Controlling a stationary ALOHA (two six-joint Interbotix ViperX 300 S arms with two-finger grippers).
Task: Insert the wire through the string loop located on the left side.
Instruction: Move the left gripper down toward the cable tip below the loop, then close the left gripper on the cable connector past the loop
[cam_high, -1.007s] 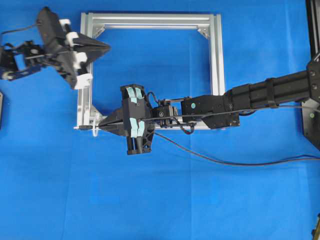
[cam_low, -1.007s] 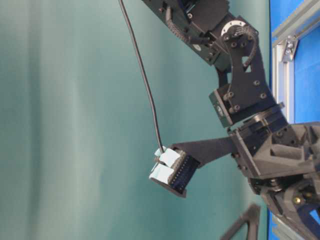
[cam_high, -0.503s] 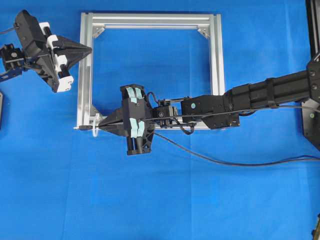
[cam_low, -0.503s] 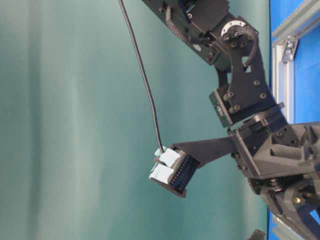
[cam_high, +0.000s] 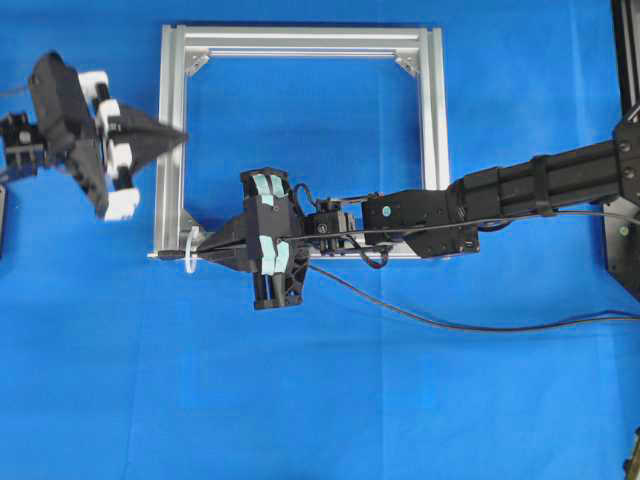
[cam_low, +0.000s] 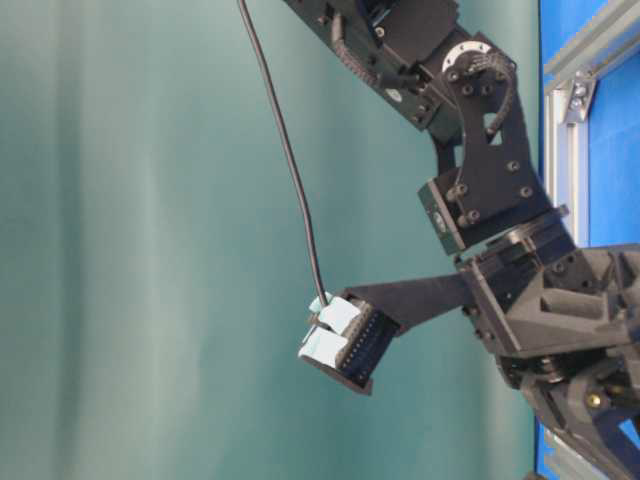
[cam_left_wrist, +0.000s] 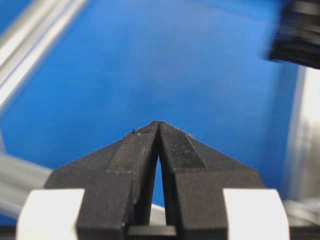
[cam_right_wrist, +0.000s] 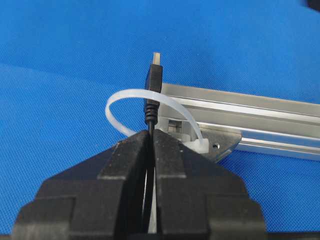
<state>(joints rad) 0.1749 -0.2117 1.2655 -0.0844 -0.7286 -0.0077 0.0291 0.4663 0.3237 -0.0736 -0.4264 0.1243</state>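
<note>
Between the right gripper's (cam_right_wrist: 150, 131) clenched fingers (cam_right_wrist: 127, 155) sat the wire (cam_right_wrist: 150, 112), its plug tip (cam_right_wrist: 156, 59) already poking past the string loop (cam_right_wrist: 119, 97) on the aluminium frame's (cam_right_wrist: 260, 117) corner. Feeding onward wanted a straight push along the wire's axis. Beside that frame, the left gripper (cam_left_wrist: 158, 123) hung pinched together on nothing.

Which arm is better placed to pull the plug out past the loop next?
Left. The right gripper is shut on the wire behind the loop; the left gripper is shut and holds nothing.

The left claw (cam_high: 178, 134) is pulling away leftward and nearer along the left side of the aluminium frame (cam_high: 300, 42), its closed tips now pointing right over the frame's left rail, well apart from the string loop (cam_high: 190, 250).
</note>
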